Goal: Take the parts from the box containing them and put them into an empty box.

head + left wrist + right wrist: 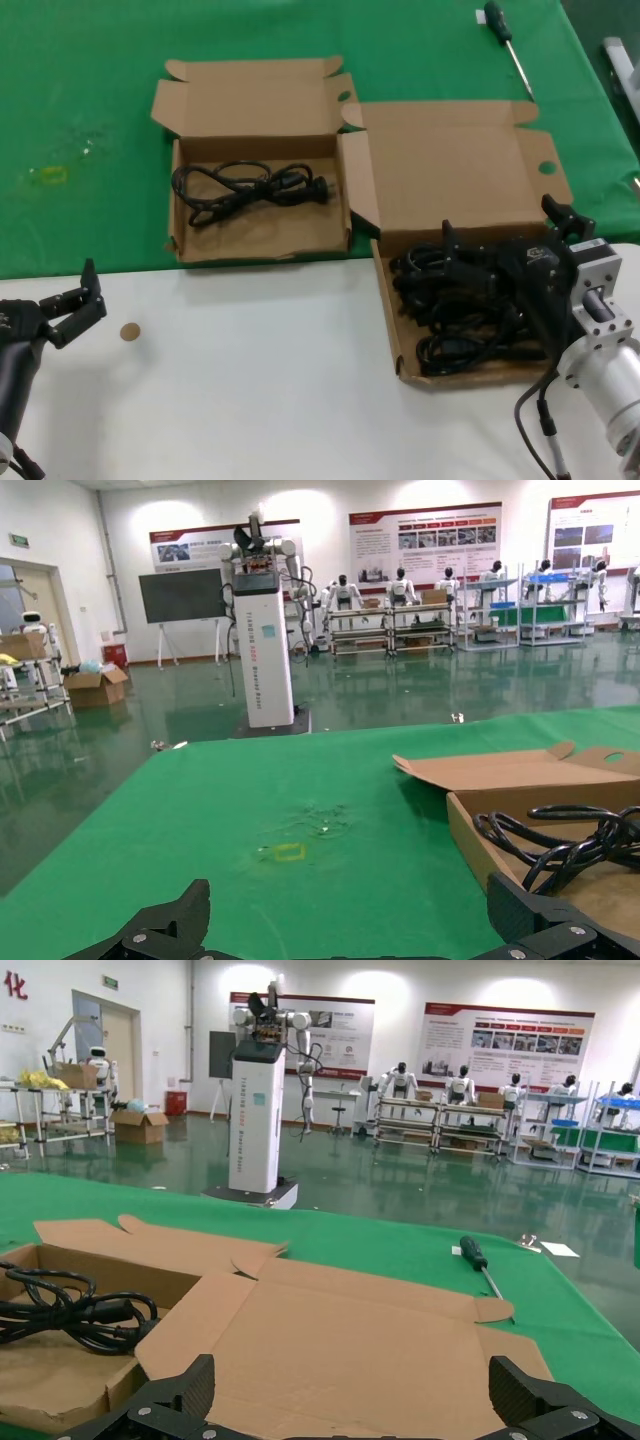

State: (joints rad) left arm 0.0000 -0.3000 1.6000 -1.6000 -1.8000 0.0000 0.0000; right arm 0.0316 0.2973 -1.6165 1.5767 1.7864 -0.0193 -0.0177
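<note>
Head view: larger box (pixel 455 180) holds cords (pixel 460 320), smaller box (pixel 258 215) one cord (pixel 245 187); hands spread

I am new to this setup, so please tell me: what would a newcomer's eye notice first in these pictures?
First, two open cardboard boxes side by side where the green cloth meets the white table: the smaller box on the robot's left holds one black power cord, the larger box on the right a tangled pile of cords. The right gripper is open over that pile, while the left gripper waits open near the table's left edge.
</note>
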